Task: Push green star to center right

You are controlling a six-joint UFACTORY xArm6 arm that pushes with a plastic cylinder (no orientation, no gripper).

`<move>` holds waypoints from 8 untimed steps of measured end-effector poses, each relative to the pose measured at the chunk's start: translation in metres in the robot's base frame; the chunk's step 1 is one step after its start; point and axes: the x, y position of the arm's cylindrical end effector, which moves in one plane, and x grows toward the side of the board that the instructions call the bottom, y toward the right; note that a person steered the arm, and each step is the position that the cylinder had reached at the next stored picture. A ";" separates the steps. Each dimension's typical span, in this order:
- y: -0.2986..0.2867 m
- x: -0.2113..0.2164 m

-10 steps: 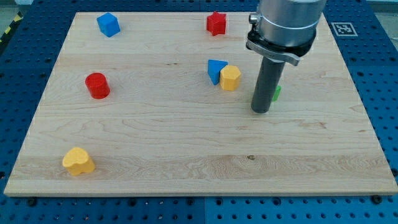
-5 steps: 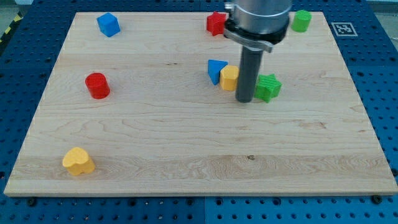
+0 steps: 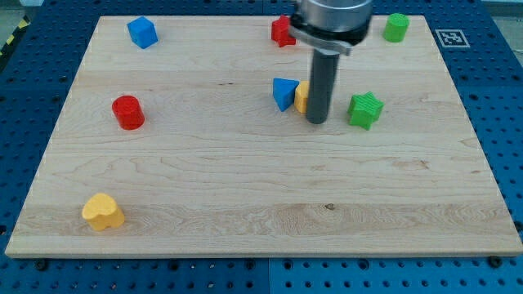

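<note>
The green star (image 3: pixel 365 110) lies on the wooden board (image 3: pixel 245 188), right of the board's middle. My tip (image 3: pixel 317 121) rests on the board to the star's left, a short gap apart from it. The rod stands in front of a yellow block (image 3: pixel 302 96) and hides most of it. A blue triangular block (image 3: pixel 283 92) sits just left of the yellow one.
A red star (image 3: pixel 281 31) sits at the top middle, partly behind the arm. A green cylinder (image 3: pixel 396 26) is at the top right, a blue cube (image 3: pixel 142 32) at the top left, a red cylinder (image 3: pixel 127 112) at the left and a yellow heart (image 3: pixel 102 211) at the bottom left.
My tip moved left from in front of the green star to beside the yellow block. The star now shows fully and lies slightly farther right.
</note>
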 end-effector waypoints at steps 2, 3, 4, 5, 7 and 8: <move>0.040 -0.004; 0.054 -0.003; 0.070 -0.003; 0.092 -0.003; 0.118 -0.003; 0.120 -0.003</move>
